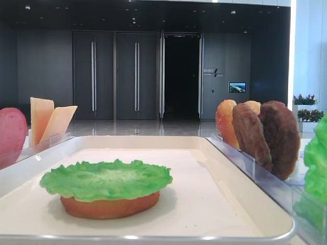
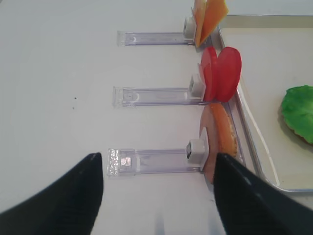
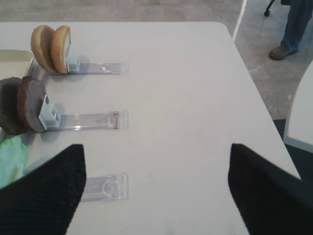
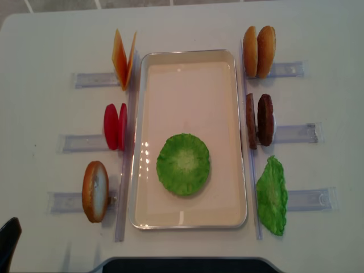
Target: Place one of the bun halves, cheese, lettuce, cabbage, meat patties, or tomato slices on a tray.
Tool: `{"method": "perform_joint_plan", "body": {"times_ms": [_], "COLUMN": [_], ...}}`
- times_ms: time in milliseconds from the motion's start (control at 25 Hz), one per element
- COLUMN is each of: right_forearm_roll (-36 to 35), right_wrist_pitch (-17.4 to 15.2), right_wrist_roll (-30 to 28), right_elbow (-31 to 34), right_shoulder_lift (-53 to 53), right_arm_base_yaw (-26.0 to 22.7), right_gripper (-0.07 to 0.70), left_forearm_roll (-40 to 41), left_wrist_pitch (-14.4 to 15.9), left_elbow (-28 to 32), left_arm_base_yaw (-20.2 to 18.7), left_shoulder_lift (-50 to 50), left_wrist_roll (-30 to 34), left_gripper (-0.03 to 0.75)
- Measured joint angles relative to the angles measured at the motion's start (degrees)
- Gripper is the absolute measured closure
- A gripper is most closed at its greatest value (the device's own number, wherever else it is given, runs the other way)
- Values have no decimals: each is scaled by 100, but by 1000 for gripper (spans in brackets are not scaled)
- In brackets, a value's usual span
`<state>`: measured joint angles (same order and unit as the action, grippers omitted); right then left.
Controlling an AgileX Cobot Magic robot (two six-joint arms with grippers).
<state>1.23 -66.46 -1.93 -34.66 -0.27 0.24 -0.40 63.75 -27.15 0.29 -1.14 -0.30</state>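
Lettuce (image 4: 183,164) lies flat on a bun half (image 1: 110,206) in the tray (image 4: 187,65); right gripper (image 3: 156,188) and left gripper (image 2: 159,188) both hang spread wide, empty, over bare table (image 4: 45,45)

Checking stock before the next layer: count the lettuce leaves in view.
2. One lettuce leaf lies on a bun half in the tray; the other leaf is outside the tray's right edge, by the nearest clear holder. None looks hidden.

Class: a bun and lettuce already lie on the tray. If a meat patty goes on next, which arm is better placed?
Probably the right. The meat patties stand right of the tray, and the open right pincer looks onto that side.
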Motion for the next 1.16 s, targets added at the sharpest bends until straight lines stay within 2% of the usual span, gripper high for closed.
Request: {"method": "perform_joint_plan", "body": {"times_ms": [360, 1160], "right_forearm_roll": [-123, -123], "right_wrist_pitch": [-99, 93], "right_wrist_roll": [0, 0], "right_elbow": [497, 616], "right_shoulder_lift": [-19, -19], "right_arm_base_yaw": [0, 0], "right_gripper": [41, 43], "left_forearm_roll": [0, 0], "left_wrist_pitch": [0, 0], "left_elbow": [0, 0], "left_arm_base_yaw": [0, 0], "left_shoulder_lift": [0, 0], "left_wrist_roll": [0, 0], "left_gripper": [181, 181]}}
